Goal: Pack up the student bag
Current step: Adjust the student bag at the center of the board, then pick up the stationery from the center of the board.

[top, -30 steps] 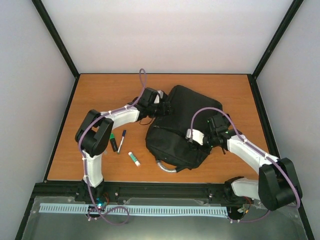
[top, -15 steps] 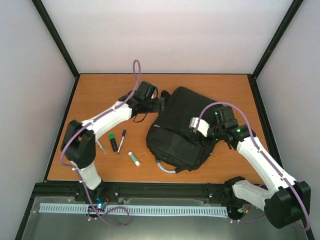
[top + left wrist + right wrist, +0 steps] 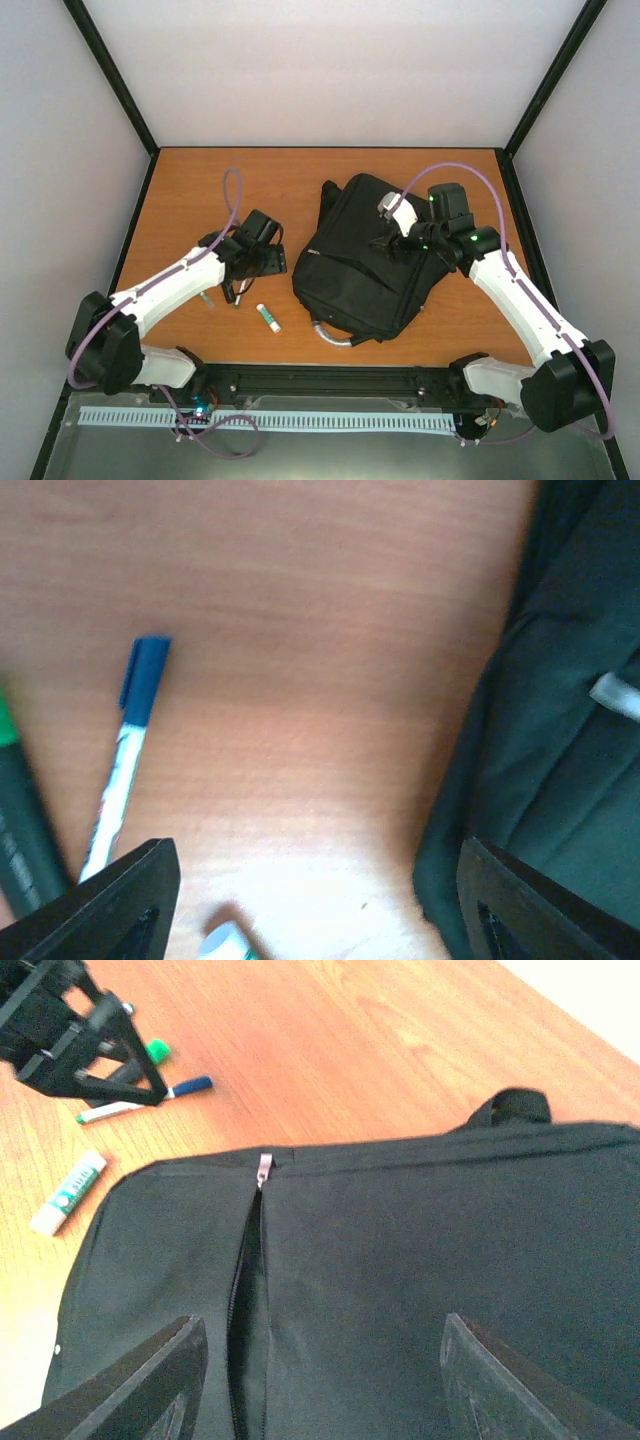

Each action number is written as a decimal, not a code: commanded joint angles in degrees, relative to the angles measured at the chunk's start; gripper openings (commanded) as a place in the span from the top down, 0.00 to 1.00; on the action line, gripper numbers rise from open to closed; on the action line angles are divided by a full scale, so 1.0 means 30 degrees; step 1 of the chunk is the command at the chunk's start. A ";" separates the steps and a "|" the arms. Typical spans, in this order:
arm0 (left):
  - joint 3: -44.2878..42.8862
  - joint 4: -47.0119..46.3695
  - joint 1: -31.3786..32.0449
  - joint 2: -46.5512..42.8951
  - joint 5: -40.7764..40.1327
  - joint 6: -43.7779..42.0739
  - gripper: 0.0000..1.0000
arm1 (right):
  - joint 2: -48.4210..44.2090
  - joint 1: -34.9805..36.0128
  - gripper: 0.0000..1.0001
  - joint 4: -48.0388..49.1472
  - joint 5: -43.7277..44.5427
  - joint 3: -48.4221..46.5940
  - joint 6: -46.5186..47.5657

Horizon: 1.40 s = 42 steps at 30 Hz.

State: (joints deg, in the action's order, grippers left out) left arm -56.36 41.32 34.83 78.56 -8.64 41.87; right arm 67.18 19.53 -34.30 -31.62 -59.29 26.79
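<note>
- The big black soft cloth student bag (image 3: 365, 260) lies flat on the brown wooden table (image 3: 200, 190), about in the middle. Its grey loop handle (image 3: 335, 335) sticks out at its near edge.
- A zip slit (image 3: 243, 1290) on top of the bag is open a little, with the small silver zip pull (image 3: 264, 1168) at its far end. I cannot see inside.
- My right gripper (image 3: 320, 1390) hangs well above the bag, jaws wide, holding nothing.
- My left gripper (image 3: 320, 910) hangs just left of the bag, jaws wide and empty too.
- Left of the bag lie a white pen with a blue cap (image 3: 130, 740), a dark marker with a green cap (image 3: 20, 820) and a small white glue stick (image 3: 268, 317).
- I think I am about to pick up the first thing.
- Next, my left jaws should go down on the pen, close across its thin body and carry it to the slit. The slit looks narrow, so my right jaws may need to pull it wider.
</note>
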 commanded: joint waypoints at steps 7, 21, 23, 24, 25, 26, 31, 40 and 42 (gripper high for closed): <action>0.4039 0.0598 0.0080 -0.3497 0.1674 0.3414 0.32 | -0.0985 -0.0009 0.34 0.1549 0.0728 0.2726 -0.0569; 0.5804 0.0237 0.0785 -0.2869 0.3780 0.3936 0.41 | -0.0749 -0.0020 0.34 0.1305 0.0702 0.2756 -0.0143; 0.5940 -0.0040 0.0951 -0.2613 0.3953 0.4007 0.42 | -0.0692 -0.0006 0.34 0.1253 0.0624 0.2727 -0.0118; 0.5957 -0.0107 0.1068 -0.2455 0.3949 0.3993 0.42 | -0.0670 -0.0006 0.34 0.1219 0.0609 0.2699 -0.0115; 0.5932 -0.0145 0.1185 -0.2282 0.3879 0.3976 0.43 | -0.0656 -0.0006 0.34 0.1215 0.0607 0.2684 -0.0118; 0.5885 -0.0110 0.1306 -0.2128 0.3742 0.3989 0.43 | -0.0665 -0.0006 0.34 0.1218 0.0622 0.2712 -0.0111; 0.5842 -0.0338 0.1543 -0.1471 0.3430 0.3869 0.47 | -0.0603 -0.0006 0.34 0.1163 0.0580 0.2712 -0.0069; 0.5344 -0.0556 0.1572 0.0208 0.3295 0.2753 0.60 | -0.0508 -0.0009 0.35 0.1022 0.0434 0.2713 0.0117; 0.5249 -0.0685 0.1574 0.0407 0.3266 0.2497 0.65 | -0.0506 -0.0003 0.35 0.0992 0.0431 0.2712 0.0138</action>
State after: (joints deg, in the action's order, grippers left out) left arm -38.61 40.51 39.09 78.67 1.54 51.48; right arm 65.45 19.53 -31.20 -29.32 -51.13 26.63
